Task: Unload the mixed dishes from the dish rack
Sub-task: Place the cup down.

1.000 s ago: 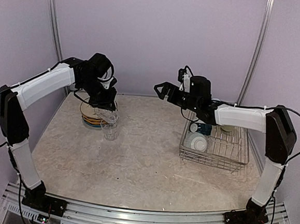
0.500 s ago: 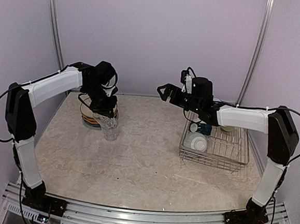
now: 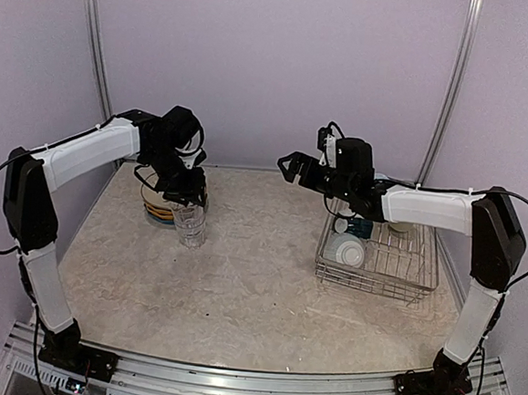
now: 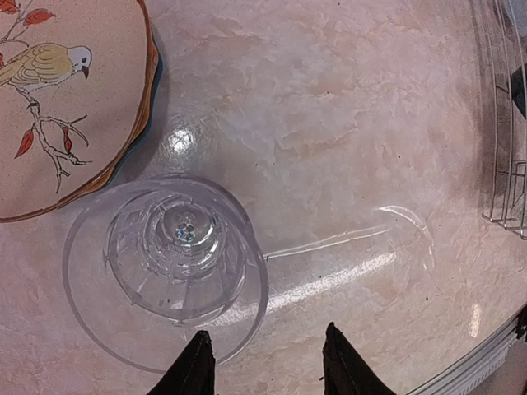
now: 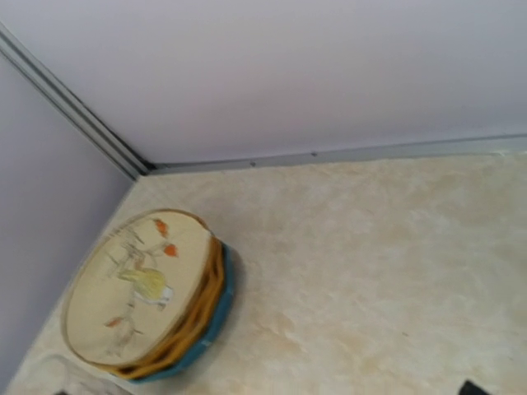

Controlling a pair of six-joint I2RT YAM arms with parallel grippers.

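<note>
Two nested clear glass tumblers stand upright on the table beside a stack of plates (image 3: 158,209). The top plate is cream with a bird (image 4: 58,99). My left gripper (image 3: 185,194) hovers just above the tumblers (image 4: 165,263). It is open, and its fingertips (image 4: 198,366) straddle the near part of the rim. My right gripper (image 3: 288,167) is in the air left of the dish rack (image 3: 422,281), open and empty. The rack holds a white bowl (image 3: 348,251), a teal-and-white bowl (image 3: 359,227) and a pale green mug (image 3: 400,226). The plate stack also shows in the right wrist view (image 5: 140,288).
The rack's wire side shows at the right edge of the left wrist view (image 4: 504,164). Purple walls with metal posts (image 3: 95,47) close in the back and sides. An aluminium rail (image 3: 231,378) runs along the front edge.
My left gripper lowered the tumbler into another one beside the plates, and the two now stand nested on the table with the jaws open above them. My right gripper drifted slightly right.
</note>
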